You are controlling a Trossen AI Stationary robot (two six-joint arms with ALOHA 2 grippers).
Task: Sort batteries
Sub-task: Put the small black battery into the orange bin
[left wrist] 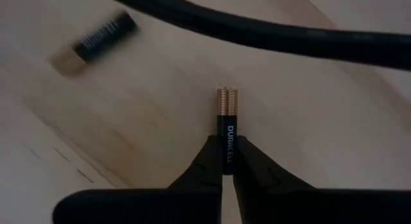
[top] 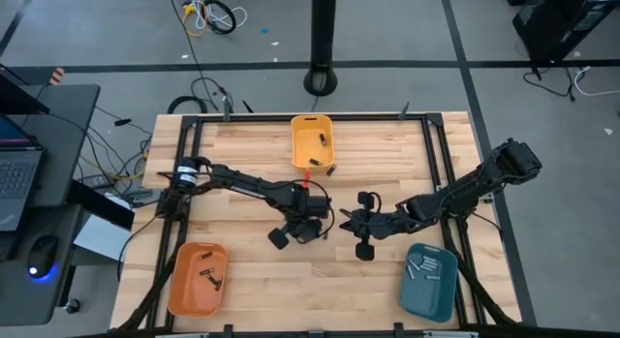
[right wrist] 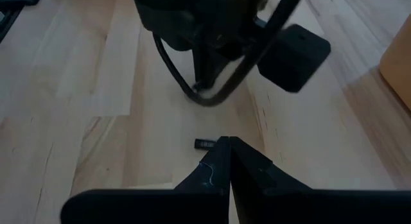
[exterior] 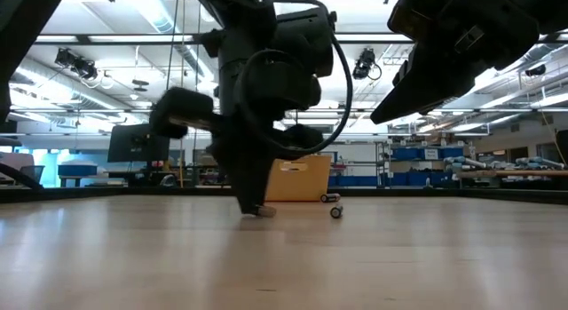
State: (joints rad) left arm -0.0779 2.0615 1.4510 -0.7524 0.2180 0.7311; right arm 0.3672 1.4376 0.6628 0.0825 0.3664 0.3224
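Three plastic bins on pale wooden table (top: 252, 280): orange bin (top: 198, 278) front left with several dark batteries, yellow bin (top: 312, 142) at back centre with two, teal bin (top: 430, 280) front right with several pale ones. Left gripper (left wrist: 226, 161) mid-table, clamped on black copper-tipped Duracell battery (left wrist: 227, 128); second black battery (left wrist: 97, 38) loose nearby. Right gripper (right wrist: 227, 161) just beside, fingers pressed together, empty; small dark battery (right wrist: 204, 143) ahead. Bare wood along front edge.

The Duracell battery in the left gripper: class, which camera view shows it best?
The left wrist view: the Duracell battery fills mid-frame, label readable, pinched in the left gripper. The high view hides it beneath the arm. The low view shows only a small blurred tip. The right wrist view doesn't show it clearly.
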